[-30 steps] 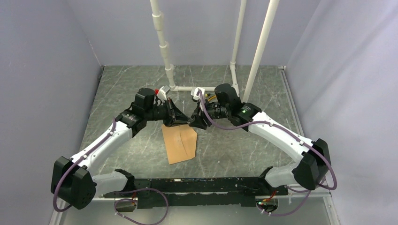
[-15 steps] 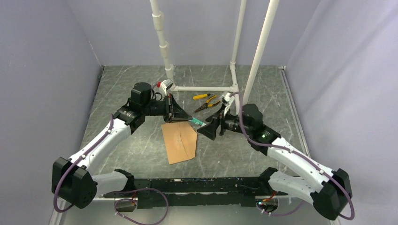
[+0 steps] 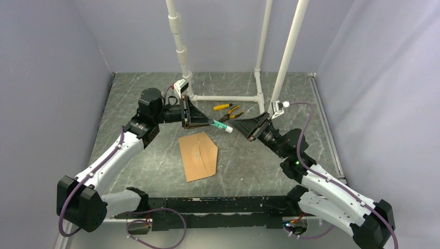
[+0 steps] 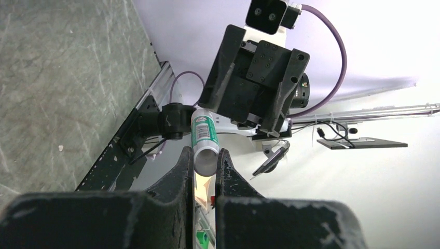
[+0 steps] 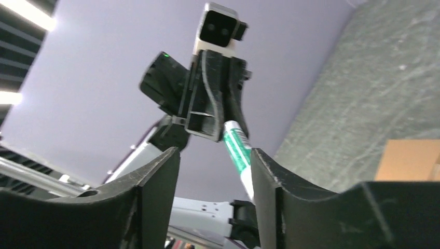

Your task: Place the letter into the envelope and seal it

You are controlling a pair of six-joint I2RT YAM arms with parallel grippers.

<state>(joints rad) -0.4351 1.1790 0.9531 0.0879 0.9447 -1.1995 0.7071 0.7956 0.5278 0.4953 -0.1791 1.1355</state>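
The kraft-brown envelope (image 3: 198, 155) lies flat on the table between the arms, and a corner shows in the right wrist view (image 5: 410, 158). The letter is not in view as a separate sheet. My left gripper (image 3: 204, 120) is shut on a green-and-white glue stick (image 3: 220, 126) and holds it in the air beyond the envelope's far edge; the left wrist view shows the tube (image 4: 203, 136) pinched between the fingers (image 4: 205, 155). My right gripper (image 3: 245, 126) is open and empty, facing the stick's white tip. In the right wrist view its jaws (image 5: 215, 155) stand wide, with the stick (image 5: 237, 148) near one finger.
A yellow-handled screwdriver and yellow-handled pliers (image 3: 223, 107) (image 3: 232, 114) lie on the table behind the grippers. A white pipe frame (image 3: 223, 97) stands at the back with upright posts. Purple walls close in the left, right and back sides. A black rail (image 3: 223, 205) runs along the near edge.
The grippers were together at the envelope's far edge. The right arm has drawn back to the right and risen, open. The left gripper has lifted the glue stick up and back.
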